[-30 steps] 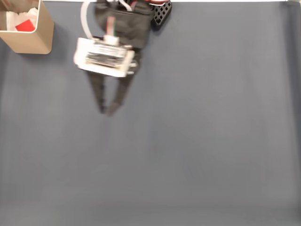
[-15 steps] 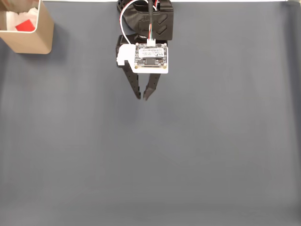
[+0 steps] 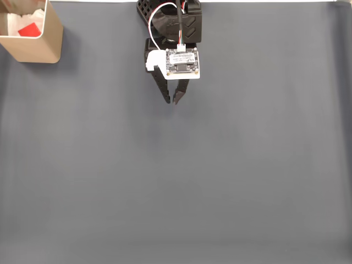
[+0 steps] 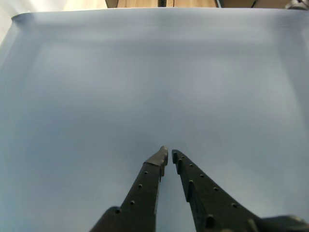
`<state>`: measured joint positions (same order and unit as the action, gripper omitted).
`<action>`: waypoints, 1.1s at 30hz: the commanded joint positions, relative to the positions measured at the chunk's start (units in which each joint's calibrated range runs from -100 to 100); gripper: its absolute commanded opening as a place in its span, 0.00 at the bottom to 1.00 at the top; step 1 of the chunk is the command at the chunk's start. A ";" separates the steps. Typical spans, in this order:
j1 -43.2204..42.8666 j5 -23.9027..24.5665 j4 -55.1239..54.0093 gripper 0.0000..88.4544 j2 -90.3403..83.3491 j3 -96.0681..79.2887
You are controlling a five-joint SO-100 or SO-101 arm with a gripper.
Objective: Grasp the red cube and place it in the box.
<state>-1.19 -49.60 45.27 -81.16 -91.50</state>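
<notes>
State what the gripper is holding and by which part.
Nothing. The gripper is nearly closed with no object between its fingers; the red cube lies in the box.

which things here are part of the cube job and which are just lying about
Part of the job:
- small bright red cube, already in the box
- tan open-topped box
- black two-finger claw, empty

Lying about:
- white pieces in the box
- grey mat
</notes>
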 commanded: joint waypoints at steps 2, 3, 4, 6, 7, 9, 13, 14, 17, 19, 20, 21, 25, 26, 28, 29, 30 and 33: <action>-0.23 -0.73 -0.02 0.00 -5.76 -3.75; -0.16 -0.83 0.39 0.00 -6.89 -4.85; -0.02 -0.93 0.64 0.00 -8.19 -6.04; 0.05 -0.93 1.45 0.00 -10.09 -7.77; 0.05 -0.98 2.27 0.00 -10.70 -8.04; -0.16 -0.83 3.91 0.00 -11.22 -8.23; -0.38 -0.59 6.62 0.00 -12.17 -8.23; -0.38 -0.44 7.52 0.00 -12.52 -8.23; -0.09 -0.20 10.06 0.00 -13.47 -8.32; 0.05 0.05 11.29 0.00 -13.99 -8.32; 0.12 0.24 11.95 0.00 -14.34 -8.32; 0.12 0.39 12.52 0.00 -14.69 -8.32; 0.12 0.88 15.96 0.00 -16.07 -8.32; 0.12 0.88 16.95 0.00 -16.42 -8.32; 0.12 0.83 18.91 0.00 -16.85 -8.32; 0.12 0.83 19.82 0.00 -17.20 -8.32; 0.12 0.83 20.55 0.00 -17.46 -8.32; 0.12 0.88 22.52 0.00 -18.15 -8.32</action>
<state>-1.19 -48.96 65.95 -98.35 -99.01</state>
